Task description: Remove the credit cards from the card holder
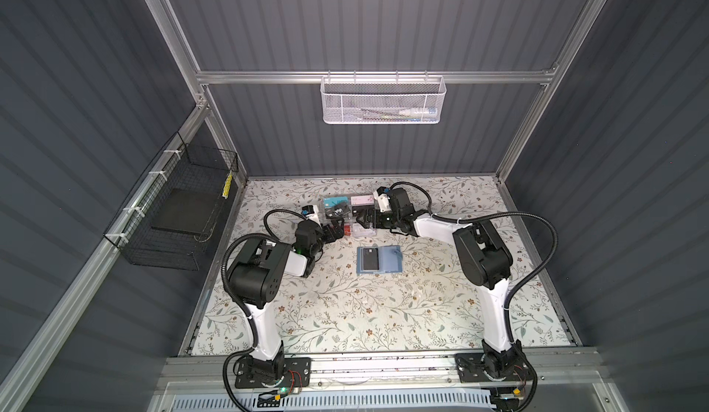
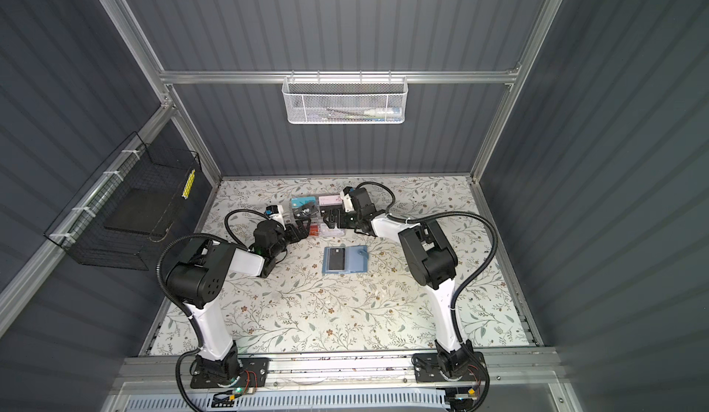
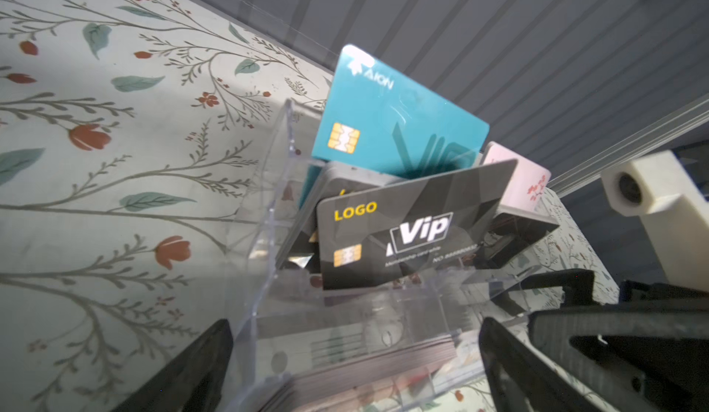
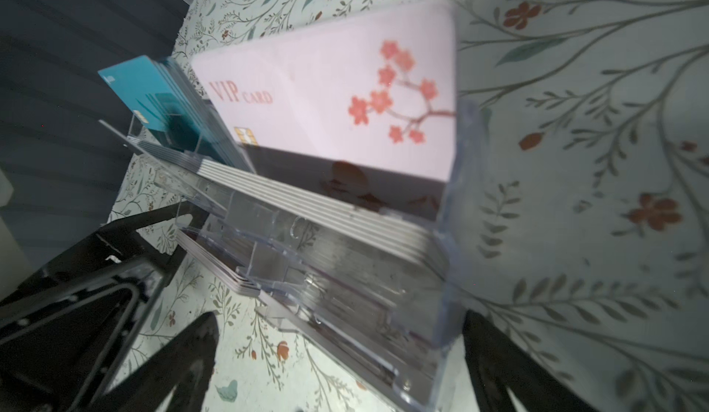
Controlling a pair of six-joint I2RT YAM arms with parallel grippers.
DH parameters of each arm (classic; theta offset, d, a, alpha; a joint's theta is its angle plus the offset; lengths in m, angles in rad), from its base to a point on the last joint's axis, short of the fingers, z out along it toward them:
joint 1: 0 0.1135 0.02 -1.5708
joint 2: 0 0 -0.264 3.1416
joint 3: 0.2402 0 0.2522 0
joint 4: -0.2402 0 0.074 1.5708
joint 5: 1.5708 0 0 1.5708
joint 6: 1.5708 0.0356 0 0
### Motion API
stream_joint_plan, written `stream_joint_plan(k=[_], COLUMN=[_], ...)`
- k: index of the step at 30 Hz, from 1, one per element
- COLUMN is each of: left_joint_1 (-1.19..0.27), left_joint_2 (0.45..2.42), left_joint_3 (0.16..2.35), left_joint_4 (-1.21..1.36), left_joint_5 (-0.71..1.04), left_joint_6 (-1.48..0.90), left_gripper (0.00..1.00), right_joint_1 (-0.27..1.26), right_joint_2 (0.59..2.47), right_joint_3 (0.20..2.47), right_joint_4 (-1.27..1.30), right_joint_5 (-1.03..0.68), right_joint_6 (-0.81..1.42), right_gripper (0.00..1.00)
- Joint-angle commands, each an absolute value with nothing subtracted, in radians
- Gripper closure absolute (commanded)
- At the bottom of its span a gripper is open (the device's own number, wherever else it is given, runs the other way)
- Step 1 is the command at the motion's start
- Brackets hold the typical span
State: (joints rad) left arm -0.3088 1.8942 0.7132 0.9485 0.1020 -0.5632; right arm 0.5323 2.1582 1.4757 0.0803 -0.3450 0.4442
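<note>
The card holder (image 1: 389, 263) (image 2: 355, 263), a slate-blue wallet, lies open and flat mid-table in both top views. One black credit card (image 1: 371, 260) (image 2: 337, 260) sits in its left half. Another black card with white "Vip" lettering (image 3: 414, 226) (image 1: 338, 210) stands in a clear acrylic rack (image 1: 358, 231) (image 3: 345, 314) behind the wallet. My left gripper (image 1: 334, 231) (image 3: 353, 364) is open, its jaws on either side of the rack's front tier. My right gripper (image 1: 363, 221) (image 4: 339, 356) is open too, with the rack's near corner (image 4: 422, 352) between its jaws. Neither holds anything.
The rack also holds a teal card (image 3: 399, 122), a pink "VIP card" (image 4: 337, 95) and stacks of other cards. A white mesh basket (image 1: 381, 101) hangs on the back wall. A black wire basket (image 1: 180, 214) hangs on the left wall.
</note>
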Motion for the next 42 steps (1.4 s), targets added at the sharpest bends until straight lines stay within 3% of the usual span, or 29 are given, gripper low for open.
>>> stream_joint_plan(k=[1, 13, 23, 42], left_joint_1=[-0.337, -0.324, -0.278, -0.206], left_joint_2=[1.834, 1.565, 1.381, 1.316], left_joint_3=[0.69, 0.595, 0.498, 0.372], left_joint_4=[1.01, 0.815, 0.7, 0.733], left_joint_5=[0.146, 0.05, 0.055, 0.107], left_joint_6=[-0.594, -0.532, -0.563, -0.67], left_gripper=[0.0, 0.0, 0.0, 0.0], right_joint_1=[0.551, 0.581, 0.649, 0.678], right_joint_2=[2.086, 1.946, 2.063, 2.238], right_joint_3=[1.461, 1.412, 1.603, 1.817], right_joint_4=[0.071, 0.032, 0.02, -0.05], right_joint_5=[-0.301, -0.208, -0.262, -0.257], right_joint_6=[0.399, 0.4, 0.453, 0.482], right_gripper=[0.01, 0.01, 0.01, 0.01])
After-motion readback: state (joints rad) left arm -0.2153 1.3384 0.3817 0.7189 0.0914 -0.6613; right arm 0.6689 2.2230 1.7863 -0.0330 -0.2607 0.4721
